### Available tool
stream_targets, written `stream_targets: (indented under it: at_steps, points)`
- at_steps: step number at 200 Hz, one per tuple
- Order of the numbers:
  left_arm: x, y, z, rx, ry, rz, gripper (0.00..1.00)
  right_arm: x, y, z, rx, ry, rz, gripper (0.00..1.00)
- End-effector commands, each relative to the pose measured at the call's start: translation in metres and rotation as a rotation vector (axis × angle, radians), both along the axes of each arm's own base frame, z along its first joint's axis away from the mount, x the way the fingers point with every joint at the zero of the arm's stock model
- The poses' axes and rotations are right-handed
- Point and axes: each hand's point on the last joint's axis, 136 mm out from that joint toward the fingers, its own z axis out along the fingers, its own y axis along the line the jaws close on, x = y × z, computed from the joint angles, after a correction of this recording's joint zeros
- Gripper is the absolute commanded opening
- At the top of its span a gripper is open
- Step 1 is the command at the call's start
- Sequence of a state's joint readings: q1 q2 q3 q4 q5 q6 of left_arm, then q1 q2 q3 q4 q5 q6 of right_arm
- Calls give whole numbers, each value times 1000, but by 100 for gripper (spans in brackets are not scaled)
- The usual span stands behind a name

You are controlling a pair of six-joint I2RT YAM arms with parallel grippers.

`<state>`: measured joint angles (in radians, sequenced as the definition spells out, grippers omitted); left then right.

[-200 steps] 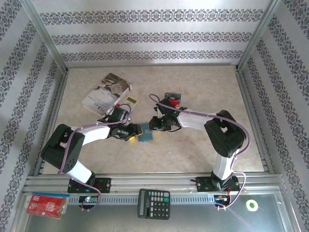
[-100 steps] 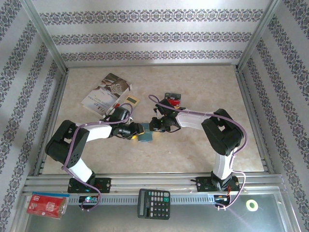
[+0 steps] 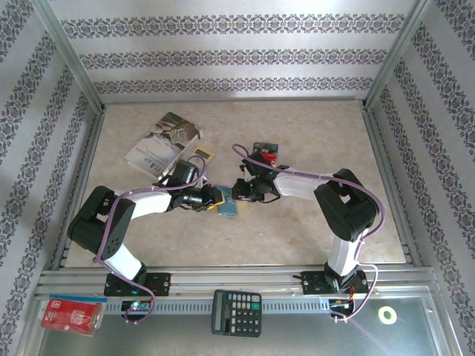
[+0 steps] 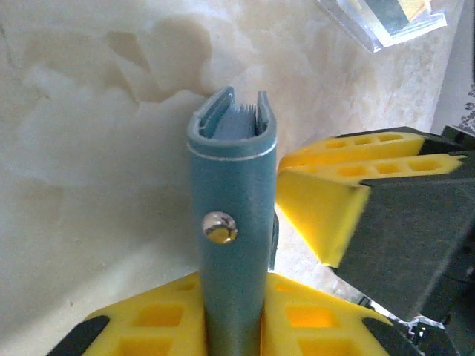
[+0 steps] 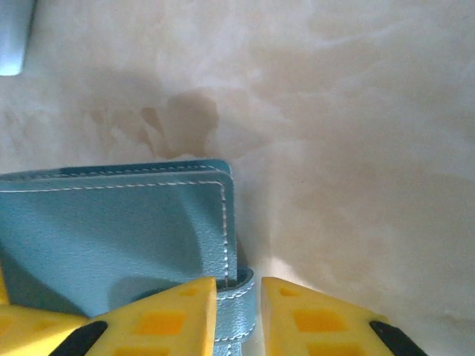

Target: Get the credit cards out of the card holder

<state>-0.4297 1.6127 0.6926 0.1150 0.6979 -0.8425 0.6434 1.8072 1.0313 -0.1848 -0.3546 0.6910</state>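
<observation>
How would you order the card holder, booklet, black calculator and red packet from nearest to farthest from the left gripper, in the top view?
1. card holder, right at the left gripper, table centre.
2. booklet, back left.
3. black calculator, near edge, middle.
4. red packet, near-left corner.

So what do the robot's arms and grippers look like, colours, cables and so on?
Both arms, left arm and right arm, have white links with bulky black joints, and a purple cable runs along each. The left gripper and right gripper have black bodies and yellow fingers moulded with rectangular pockets.
</observation>
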Motion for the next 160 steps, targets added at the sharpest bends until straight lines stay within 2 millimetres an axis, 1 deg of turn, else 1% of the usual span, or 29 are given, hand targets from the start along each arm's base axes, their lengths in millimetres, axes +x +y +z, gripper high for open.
stream_targets:
  at_steps: [1,8,22,38,63,87,108,126,144,160]
  points:
    - [9,-6,20,-50,-52,-40,14,10,2,33,67,-107,-24,27]
    - [11,-5,21,-43,-59,-41,11,11,3,40,85,-126,-24,28]
    - [13,-5,23,-33,-71,-43,7,10,3,47,98,-141,-21,31]
    - [16,-5,25,-36,-75,-42,0,8,6,48,112,-133,-6,36]
    - [17,-6,22,-38,-64,-39,0,6,11,43,112,-99,0,39]
    - [17,-6,19,-31,-61,-34,0,5,10,35,87,-66,-3,39]
    - [18,-6,18,-36,-59,-30,0,2,15,31,95,-42,16,40]
    - [19,-7,17,-39,-56,-30,0,1,17,26,86,-22,25,40]
    - [21,-7,17,-34,-57,-29,0,2,18,23,84,-15,27,38]
    - [21,-8,16,-35,-54,-29,0,1,22,24,97,-14,44,37]
